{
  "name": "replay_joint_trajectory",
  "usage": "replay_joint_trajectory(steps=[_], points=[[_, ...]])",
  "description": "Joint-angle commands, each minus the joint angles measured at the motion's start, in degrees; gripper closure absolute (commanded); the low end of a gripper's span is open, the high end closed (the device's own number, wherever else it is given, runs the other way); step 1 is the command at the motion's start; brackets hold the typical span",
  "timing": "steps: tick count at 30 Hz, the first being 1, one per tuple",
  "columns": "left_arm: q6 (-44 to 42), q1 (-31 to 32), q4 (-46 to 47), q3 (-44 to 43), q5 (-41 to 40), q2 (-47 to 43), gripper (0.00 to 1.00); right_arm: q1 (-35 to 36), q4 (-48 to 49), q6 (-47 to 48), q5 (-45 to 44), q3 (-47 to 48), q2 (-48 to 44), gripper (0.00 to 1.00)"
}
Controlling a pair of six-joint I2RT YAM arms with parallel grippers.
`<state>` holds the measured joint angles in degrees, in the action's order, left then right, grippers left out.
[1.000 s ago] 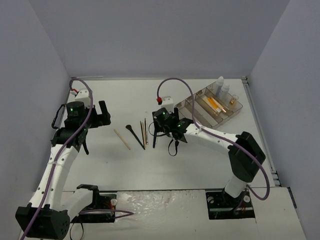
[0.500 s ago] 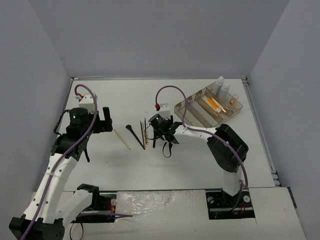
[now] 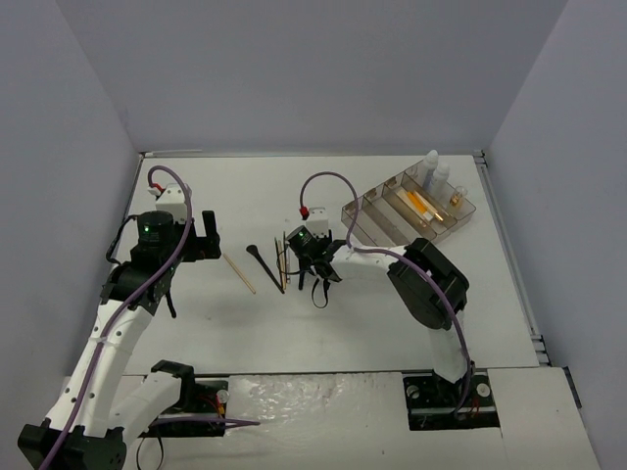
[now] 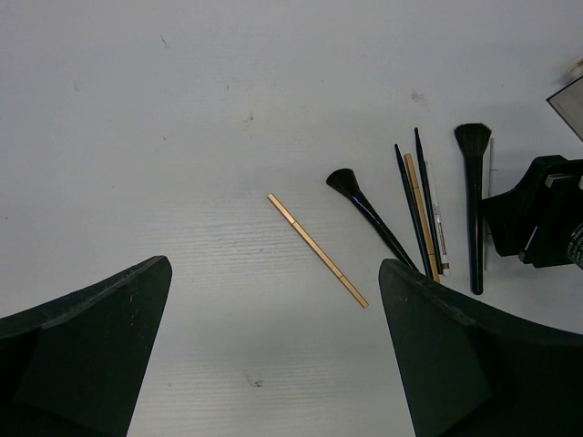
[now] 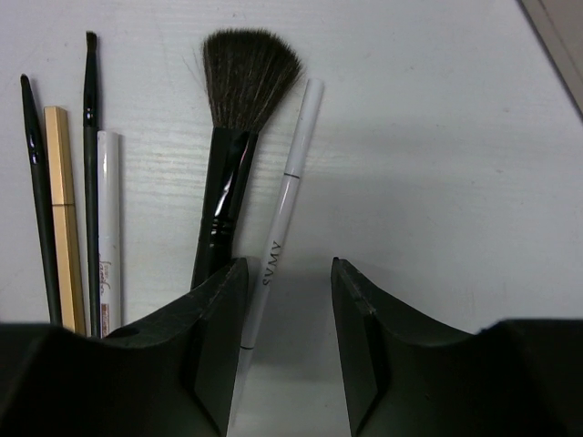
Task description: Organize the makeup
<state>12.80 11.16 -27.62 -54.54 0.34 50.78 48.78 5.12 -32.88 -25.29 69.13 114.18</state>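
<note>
My right gripper (image 3: pixel 306 277) (image 5: pixel 290 273) is open and low over the table, its jaws straddling a white pencil (image 5: pixel 278 228) that lies against the left finger (image 5: pixel 214 337). Beside it lie a big black brush (image 5: pixel 232 137), a second white pencil (image 5: pixel 107 228), a thin black brush (image 5: pixel 89 164) and a tan stick (image 5: pixel 59 209). My left gripper (image 3: pixel 206 235) (image 4: pixel 273 269) is open and empty above the table. A lone tan stick (image 4: pixel 317 248) (image 3: pixel 238 272) and a black brush (image 4: pixel 373 218) (image 3: pixel 265 266) lie ahead of it.
The clear divided tray (image 3: pixel 367 211) stands at the back right. It holds two white bottles (image 3: pixel 432 168), an orange tube (image 3: pixel 421 204) and an amber vial (image 3: pixel 456 199). The grey walls close in on three sides.
My right gripper has moved left onto the row of pencils and brushes. My left gripper shifted a little right over the first half second, then held still.
</note>
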Motion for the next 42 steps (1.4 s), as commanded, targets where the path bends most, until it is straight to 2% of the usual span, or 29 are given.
replay_joint_trajectory(steps=[1, 6, 10, 15, 22, 26, 28, 34, 42], points=[[-0.4, -0.08, 2.3, -1.53, -0.34, -0.42, 0.03, -0.26, 2.09, -1.25, -3.1, 3.02, 0.43, 0.62], [-0.32, -0.08, 2.13, -1.61, -0.34, -0.34, 0.03, -1.3, 1.99, -2.08, -2.66, 0.64, 0.56, 0.73], [-0.4, -0.09, 2.13, -1.62, -0.34, -0.34, 0.03, -1.69, 1.81, -1.08, -3.01, -3.02, -3.01, 0.89], [-0.32, -0.17, 2.13, -1.62, -0.34, -0.25, 0.03, -2.88, 1.21, 2.45, -2.18, -6.16, -8.94, 1.0], [-0.14, -0.17, 2.17, -1.53, -0.34, -0.03, 0.03, -7.01, -2.0, 19.13, 4.99, -5.98, -22.62, 1.0], [-0.14, -0.23, 2.22, -1.62, -0.34, -0.01, 0.03, -13.14, -4.82, 29.03, 8.85, -5.15, -27.78, 1.0], [-0.22, -0.27, 2.3, -1.54, -0.34, -0.07, 0.03, -19.42, -7.18, 35.75, 11.88, -4.03, -29.27, 1.0], [-0.47, -0.5, 2.13, -1.62, -0.4, -0.22, 0.03, -30.26, -8.2, 46.45, 21.74, -1.05, -26.82, 1.0], [-0.5, -0.61, 1.51, -1.97, -1.13, 0.28, 0.03, -35.51, -5.71, 54.54, 20.62, 1.17, -19.75, 1.0]])
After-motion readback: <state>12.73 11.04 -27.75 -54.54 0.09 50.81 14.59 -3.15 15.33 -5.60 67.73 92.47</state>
